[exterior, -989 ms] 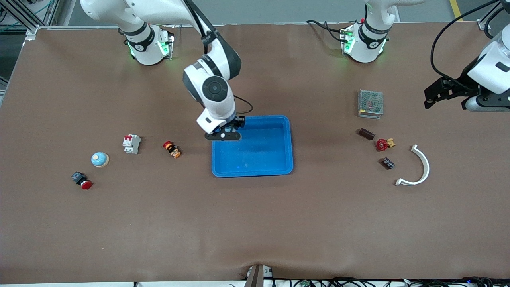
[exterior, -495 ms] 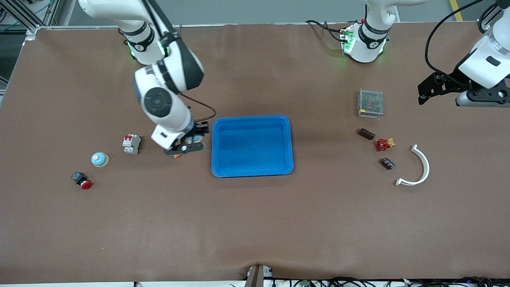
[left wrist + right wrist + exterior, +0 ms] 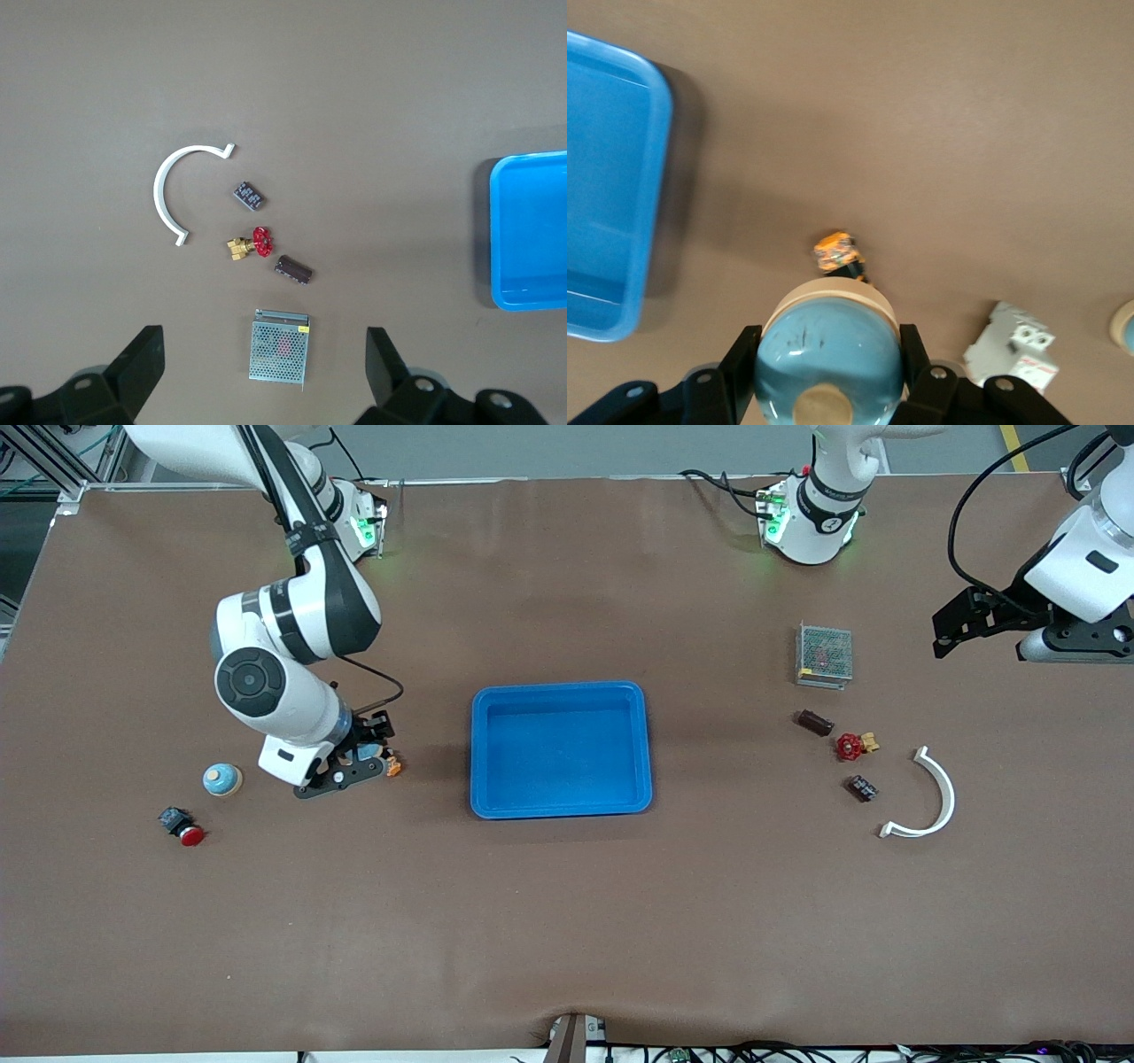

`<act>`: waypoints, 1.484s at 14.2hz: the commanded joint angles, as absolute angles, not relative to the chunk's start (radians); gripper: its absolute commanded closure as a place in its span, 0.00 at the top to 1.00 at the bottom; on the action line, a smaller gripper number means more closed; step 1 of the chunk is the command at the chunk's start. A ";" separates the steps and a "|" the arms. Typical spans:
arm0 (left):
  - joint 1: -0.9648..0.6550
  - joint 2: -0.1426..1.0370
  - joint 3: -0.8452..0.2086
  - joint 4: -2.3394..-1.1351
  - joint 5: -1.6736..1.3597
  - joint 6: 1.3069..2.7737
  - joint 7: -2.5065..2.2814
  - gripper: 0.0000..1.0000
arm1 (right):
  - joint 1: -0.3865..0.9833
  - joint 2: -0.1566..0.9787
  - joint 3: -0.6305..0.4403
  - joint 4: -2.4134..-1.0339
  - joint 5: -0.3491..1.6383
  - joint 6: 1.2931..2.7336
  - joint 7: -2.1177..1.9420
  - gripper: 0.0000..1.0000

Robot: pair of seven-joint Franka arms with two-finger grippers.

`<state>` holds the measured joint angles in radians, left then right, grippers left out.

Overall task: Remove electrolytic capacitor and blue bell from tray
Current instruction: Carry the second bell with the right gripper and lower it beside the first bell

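Well, my right tool [image 3: 347, 769] is pinching a blue bell [image 3: 828, 354] by its tan base, one finger [image 3: 747, 348] on each side of the dome; it hangs over the desk [image 3: 567, 921] toward the right arm's end, above the spot where a white breaker [image 3: 1010, 347] and an orange-and-red button [image 3: 392, 764] lie near each other; the button's end peeks out just beside the bell's rim. A second bell [image 3: 221, 779] sits on the desk closer to that end's edge, and a red push button [image 3: 182, 828] lies nearer the front camera than it; both are apart from my tool. The blue tray [image 3: 560, 687] stands mid-desk with a bare strip between its rim and the orange-and-red button.

My left tool [image 3: 952, 624] is spread wide and grips nothing; it waits in the air over the left arm's end of the desk, close to that edge. The capacitor [image 3: 814, 722], a dark brown cylinder, lies on its side on the desk between the tray and a red valve [image 3: 852, 746], just apart from the valve; a mesh-covered box [image 3: 824, 655] lies farther from the camera than it, a small black block [image 3: 862, 788] nearer, and a white curved piece [image 3: 930, 797] toward the desk's edge. Wide bare desk separates the capacitor from the tray's rim.
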<state>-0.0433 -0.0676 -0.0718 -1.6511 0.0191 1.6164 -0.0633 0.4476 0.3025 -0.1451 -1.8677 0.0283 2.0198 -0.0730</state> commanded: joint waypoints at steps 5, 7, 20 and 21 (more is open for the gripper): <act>-0.046 -0.075 -0.069 -1.646 0.008 1.605 -0.110 1.00 | 0.322 0.268 -0.129 -2.022 0.003 2.222 -0.300 0.39; -0.046 -0.075 -0.069 -1.644 0.008 1.605 -0.113 1.00 | 0.301 0.275 -0.129 -2.043 0.003 2.262 -0.333 0.39; -0.046 -0.072 -0.074 -1.637 0.018 1.597 -0.112 1.00 | 0.253 0.439 -0.127 -2.183 0.003 2.667 -0.442 0.39; -0.048 -0.066 -0.074 -1.637 0.018 1.597 -0.115 1.00 | 0.253 0.451 -0.127 -2.184 0.003 2.692 -0.442 0.39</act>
